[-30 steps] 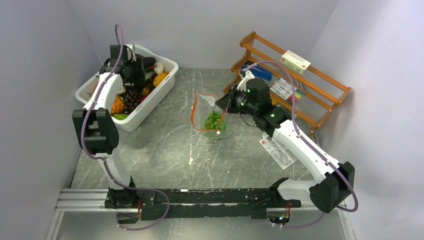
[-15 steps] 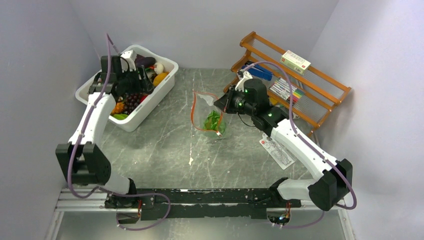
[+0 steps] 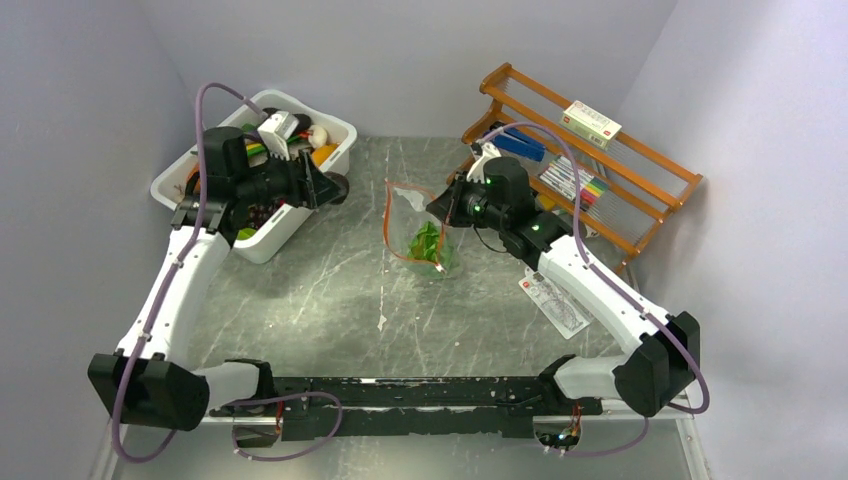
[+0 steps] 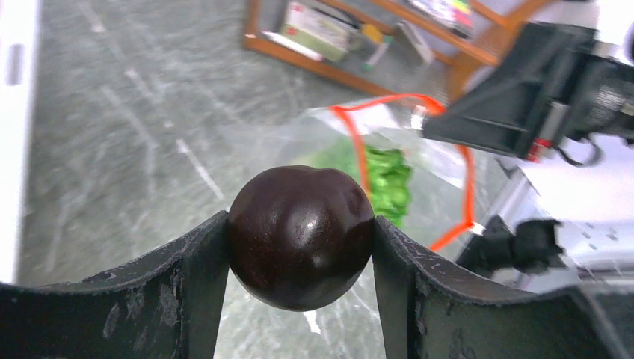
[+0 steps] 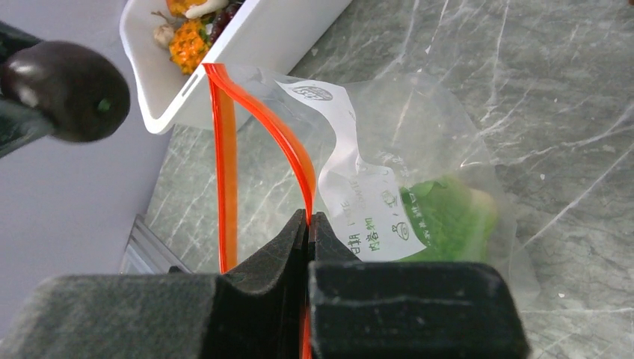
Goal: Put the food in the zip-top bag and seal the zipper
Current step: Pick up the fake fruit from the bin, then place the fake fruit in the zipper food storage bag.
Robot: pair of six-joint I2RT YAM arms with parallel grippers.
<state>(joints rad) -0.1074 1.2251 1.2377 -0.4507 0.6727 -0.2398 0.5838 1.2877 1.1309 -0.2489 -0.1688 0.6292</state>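
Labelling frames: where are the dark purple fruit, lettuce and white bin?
dark purple fruit [image 4: 300, 235], left wrist view, glossy front.
lettuce [image 5: 441, 217], right wrist view, leaf middle.
white bin [image 3: 278, 238], top view, front wall.

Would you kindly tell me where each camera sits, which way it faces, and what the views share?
Top external: above and behind, looking down on the table; left arm and right arm show.
Left wrist: on the left arm, facing the zip-top bag past its left tool, shut on a dark purple fruit.
Right wrist: looks along the right tool, pinching the zipper.
Shared: both wrist views show bag and fruit.
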